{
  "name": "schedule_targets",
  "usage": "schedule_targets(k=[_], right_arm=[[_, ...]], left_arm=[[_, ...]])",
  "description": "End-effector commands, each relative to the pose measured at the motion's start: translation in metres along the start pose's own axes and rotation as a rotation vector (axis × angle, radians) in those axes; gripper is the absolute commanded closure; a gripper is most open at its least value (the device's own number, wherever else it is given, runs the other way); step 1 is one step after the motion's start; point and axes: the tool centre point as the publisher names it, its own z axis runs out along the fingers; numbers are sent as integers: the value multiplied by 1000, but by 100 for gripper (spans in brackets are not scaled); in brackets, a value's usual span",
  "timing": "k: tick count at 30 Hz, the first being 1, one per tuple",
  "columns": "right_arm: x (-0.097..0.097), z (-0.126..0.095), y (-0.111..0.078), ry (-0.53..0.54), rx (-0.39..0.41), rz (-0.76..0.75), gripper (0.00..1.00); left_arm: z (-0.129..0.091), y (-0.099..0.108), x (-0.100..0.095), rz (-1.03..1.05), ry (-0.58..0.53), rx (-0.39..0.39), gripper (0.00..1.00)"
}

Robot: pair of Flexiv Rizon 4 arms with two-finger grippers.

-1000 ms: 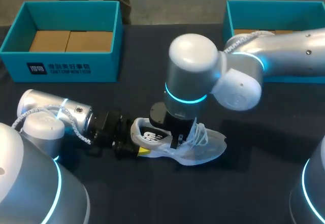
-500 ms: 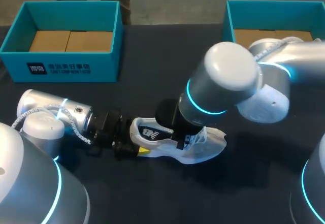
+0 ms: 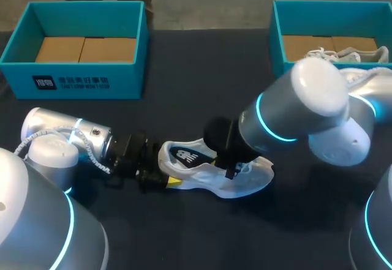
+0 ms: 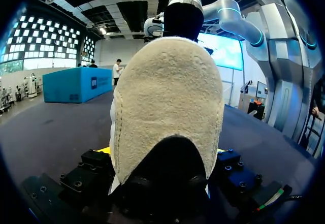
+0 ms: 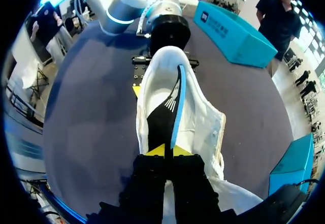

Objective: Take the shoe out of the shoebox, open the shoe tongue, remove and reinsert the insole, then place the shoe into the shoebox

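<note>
Currently white sneaker [image 3: 245, 181] lies lower middle of the head view, its heel clamped in left gripper [image 3: 164, 173]. Right gripper [image 5: 165, 152] pinches black insole [image 5: 163, 117] edge-on. My read: move the insole slowly along the shoe's length; left clamp must brace the heel.

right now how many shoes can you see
2. One shoe on the table, heel in the left tool, insole pinched by the right tool; a second shoe in the right shoebox, partly behind the arm.
</note>
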Motion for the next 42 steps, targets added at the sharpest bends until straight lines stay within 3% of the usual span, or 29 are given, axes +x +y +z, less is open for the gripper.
schedule_targets(k=[1,4,6,10,15,17,18,19,20,28,30,36,42], right_arm=[[2,-12,-9,-10,-113,-3,100],[2,-16,-7,-19,-153,-21,100],[2,-18,-5,-22,-124,-22,100],[2,-19,0,-15,-152,-49,100],[0,-19,4,-6,-131,-56,100],[0,-19,6,-4,-122,-53,51],[0,-18,7,-3,-122,-53,36],[0,-19,10,2,-117,-55,9],[0,-19,12,3,-100,-57,0],[2,-42,34,-17,-64,-93,0],[5,-57,45,-20,-62,-111,0],[8,-74,55,43,-38,-91,0],[4,-87,58,95,-25,-63,20]], left_arm=[[1,2,-1,-1,-3,-1,100],[1,2,-1,-1,-3,-1,100],[1,2,-1,-1,-3,-1,100],[1,2,-1,-1,-3,-1,100],[1,2,-1,-1,-3,-1,100],[1,2,-1,-1,-3,-1,100],[1,2,-1,-1,-3,-1,100],[1,2,-1,-1,-3,-1,100],[1,2,-1,-1,-3,-1,100],[1,2,-1,-1,-3,-1,100],[1,2,-1,-1,-3,-1,100],[1,2,-1,-1,-3,-1,100],[1,2,-1,-1,-3,-1,100]])
